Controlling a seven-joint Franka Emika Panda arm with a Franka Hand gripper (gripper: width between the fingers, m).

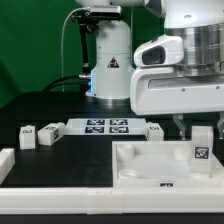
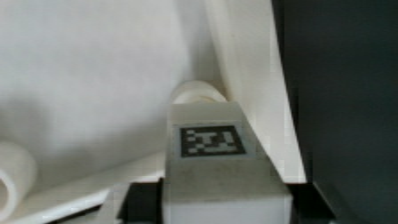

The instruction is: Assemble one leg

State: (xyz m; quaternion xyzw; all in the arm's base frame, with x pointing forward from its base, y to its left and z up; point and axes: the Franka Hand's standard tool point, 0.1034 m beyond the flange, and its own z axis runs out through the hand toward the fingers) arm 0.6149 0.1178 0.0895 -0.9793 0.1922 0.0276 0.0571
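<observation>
My gripper [image 1: 201, 131] is shut on a leg [image 1: 200, 146], a small white block with a black-and-white tag on its face. It holds the leg upright over the corner of the large white square panel [image 1: 140, 168] at the exterior view's right. In the wrist view the leg [image 2: 217, 135] sits between my dark fingers [image 2: 146, 198], its lower end at the panel's round corner socket beside the raised rim [image 2: 249, 60]. Whether the tip sits in a corner socket is hidden.
The marker board [image 1: 105, 126] lies behind the panel. Two loose legs [image 1: 27, 137] [image 1: 48, 131] lie at the exterior view's left, and another [image 1: 155, 130] beside the marker board. A white bracket [image 1: 6, 160] sits at the left edge. The robot base [image 1: 110, 65] stands behind.
</observation>
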